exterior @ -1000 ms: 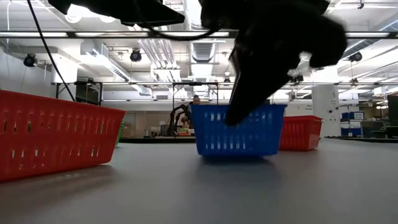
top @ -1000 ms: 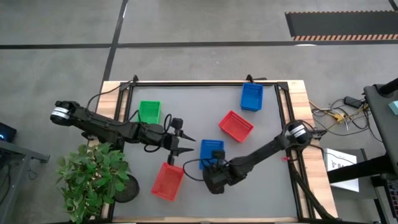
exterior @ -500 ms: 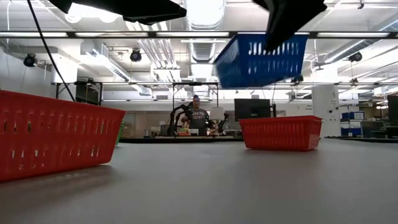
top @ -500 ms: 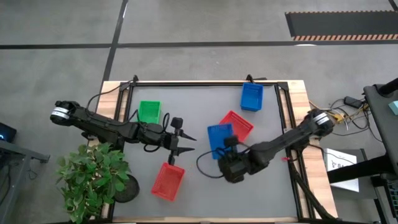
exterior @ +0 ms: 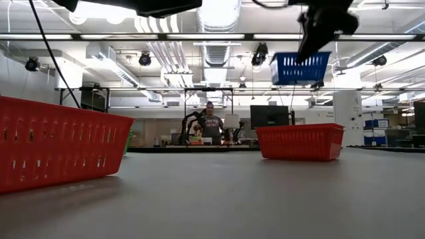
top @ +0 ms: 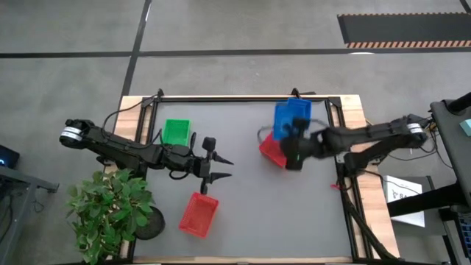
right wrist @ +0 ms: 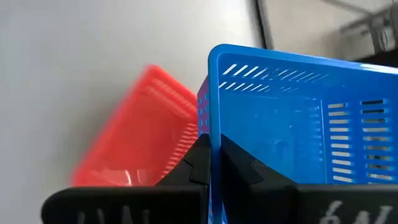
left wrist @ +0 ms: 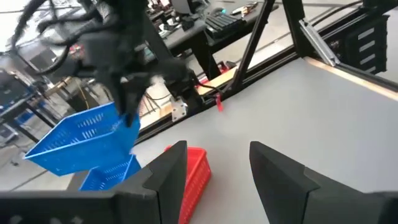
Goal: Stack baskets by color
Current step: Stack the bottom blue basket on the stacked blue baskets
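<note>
My right gripper (top: 289, 144) is shut on a blue basket (top: 283, 120) and holds it high over the table's far right part. That basket hangs tilted (left wrist: 81, 140) above a second blue basket (left wrist: 109, 175), which stands on the table. A red basket (top: 269, 151) sits on the table just under the gripper. A green basket (top: 176, 132) stands at the far left. Another red basket (top: 199, 214) rests near the front edge. My left gripper (top: 221, 168) hovers open at mid-table, above that near red basket, with nothing between its fingers (left wrist: 168, 177). My right gripper pinches one side wall of the blue basket at its rim (right wrist: 211, 140), with one finger inside the basket and one outside. The fingers come slanting down from above. The basket is lifted clear of the table (exterior: 299, 68) and hangs tilted below the fingers.
Black frame rails (top: 335, 125) border the grey tabletop. A potted plant (top: 110, 210) stands at the near left corner. The near right part of the table (top: 294, 213) is bare. A person (exterior: 211, 123) shows far off in the room behind.
My right gripper has lifted the blue basket off the table near the front middle. It has carried the basket up and toward the far right, over the red basket and next to the other blue one. The gripper has stayed shut on it.
</note>
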Available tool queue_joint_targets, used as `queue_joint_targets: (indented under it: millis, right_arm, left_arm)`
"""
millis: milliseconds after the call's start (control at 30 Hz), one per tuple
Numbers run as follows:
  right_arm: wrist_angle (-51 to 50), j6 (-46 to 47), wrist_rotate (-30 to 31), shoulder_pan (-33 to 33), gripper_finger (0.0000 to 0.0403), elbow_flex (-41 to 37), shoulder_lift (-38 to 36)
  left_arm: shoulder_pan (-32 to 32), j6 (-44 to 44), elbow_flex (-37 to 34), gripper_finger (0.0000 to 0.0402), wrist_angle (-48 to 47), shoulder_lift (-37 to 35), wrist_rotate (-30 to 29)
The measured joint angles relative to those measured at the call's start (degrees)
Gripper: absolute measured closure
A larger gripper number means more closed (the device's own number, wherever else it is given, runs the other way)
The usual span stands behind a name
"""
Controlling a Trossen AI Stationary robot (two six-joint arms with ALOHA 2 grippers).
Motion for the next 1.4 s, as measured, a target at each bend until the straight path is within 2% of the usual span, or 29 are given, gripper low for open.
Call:
queue_joint_targets:
  millis: [67,233,400,800,1167,1300,1400]
  right_arm:
    - [3.46,-3.34,-2.85,-4.96,0.0394,-3.27,-3.0]
    - [14.35,-11.86,-14.41,-17.04,0.0394,-12.41,-8.3]
    - [15.37,-14.78,-16.76,-24.92,0.0394,-16.82,-9.4]
    - [15.71,-19.09,-17.36,-30.17,0.0394,-18.16,-4.39]
    - [16.43,-20.28,-17.5,-32.46,0.0394,-18.16,-2.9]
    - [17.98,-21.17,-14.6,-33.37,0.0394,-18.16,-2.74]
    - [18.68,-25.05,-16.88,-35.18,0.0394,-18.16,-2.74]
  left_arm:
    - [0.0,0.73,0.02,0.0242,0.18,0.0,-0.3]
    - [0.0,1.28,0.02,0.0242,0.79,0.0,-0.33]
    - [0.0,1.29,0.02,0.0242,0.72,0.0,-0.47]
    - [0.0,1.23,-0.6,0.0242,0.74,0.0,-0.78]
    - [0.0,1.2,-0.81,0.0242,0.72,0.0,-2.08]
    - [0.0,1.2,-0.92,0.0242,0.72,0.0,-2.1]
    - [0.0,1.19,-0.85,0.0242,0.71,0.0,-2.12]
